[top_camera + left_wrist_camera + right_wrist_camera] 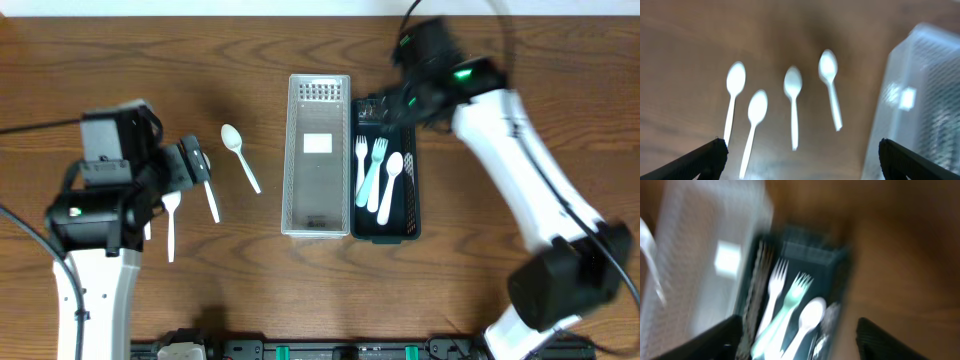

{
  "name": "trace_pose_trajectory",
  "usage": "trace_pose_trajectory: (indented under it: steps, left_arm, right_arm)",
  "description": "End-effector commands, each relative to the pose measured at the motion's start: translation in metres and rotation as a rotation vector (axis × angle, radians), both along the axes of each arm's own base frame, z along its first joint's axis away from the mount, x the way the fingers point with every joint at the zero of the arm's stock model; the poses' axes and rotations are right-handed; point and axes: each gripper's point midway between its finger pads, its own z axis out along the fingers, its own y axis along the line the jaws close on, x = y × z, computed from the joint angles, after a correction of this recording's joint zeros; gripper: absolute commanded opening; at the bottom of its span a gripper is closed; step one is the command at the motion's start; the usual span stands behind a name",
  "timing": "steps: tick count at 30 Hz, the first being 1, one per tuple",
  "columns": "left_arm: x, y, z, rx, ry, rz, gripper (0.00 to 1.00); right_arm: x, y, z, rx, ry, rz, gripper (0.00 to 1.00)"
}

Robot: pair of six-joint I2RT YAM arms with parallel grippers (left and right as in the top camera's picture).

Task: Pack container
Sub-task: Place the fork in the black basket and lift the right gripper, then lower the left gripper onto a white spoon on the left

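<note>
The clear tray (pixel 318 150) lies mid-table, with the dark tray (pixel 385 236) just right of it holding forks (pixel 362 165). The right gripper (pixel 393 105) is opening and empty over its far end. The left gripper (pixel 800 150) is spread over four spoons (pixel 792 100) at left. It is best centred on one handle before being closed.

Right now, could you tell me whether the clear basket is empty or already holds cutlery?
Empty: the clear basket shows only a white label; the cutlery lies in the dark tray beside it.

The dark tray (pixel 385 237) holds forks (pixel 362 160) and spoon (pixel 390 180).
</note>
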Motion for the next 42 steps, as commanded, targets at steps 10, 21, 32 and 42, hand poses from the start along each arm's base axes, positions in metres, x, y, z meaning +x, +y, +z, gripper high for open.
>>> trace_pose_trajectory:
  steps: [10, 21, 32, 42]
  left_arm:
    - [0.075, -0.028, -0.037, -0.116, 0.168, 0.104, 0.98]
    - [0.118, -0.053, -0.166, -0.137, 0.406, 0.153, 0.98]
    - [0.120, -0.064, -0.234, -0.142, 0.532, 0.115, 0.98]
    - [0.112, -0.065, -0.269, -0.141, 0.611, 0.108, 0.98]
  right_arm:
    - [-0.011, -0.169, 0.070, -0.068, -0.069, -0.332, 0.96]
    - [-0.022, -0.179, 0.055, -0.092, 0.007, -0.325, 0.98]
    - [-0.025, -0.179, 0.054, -0.095, 0.019, -0.324, 0.98]
    - [-0.025, -0.180, 0.054, -0.105, 0.021, -0.322, 0.98]
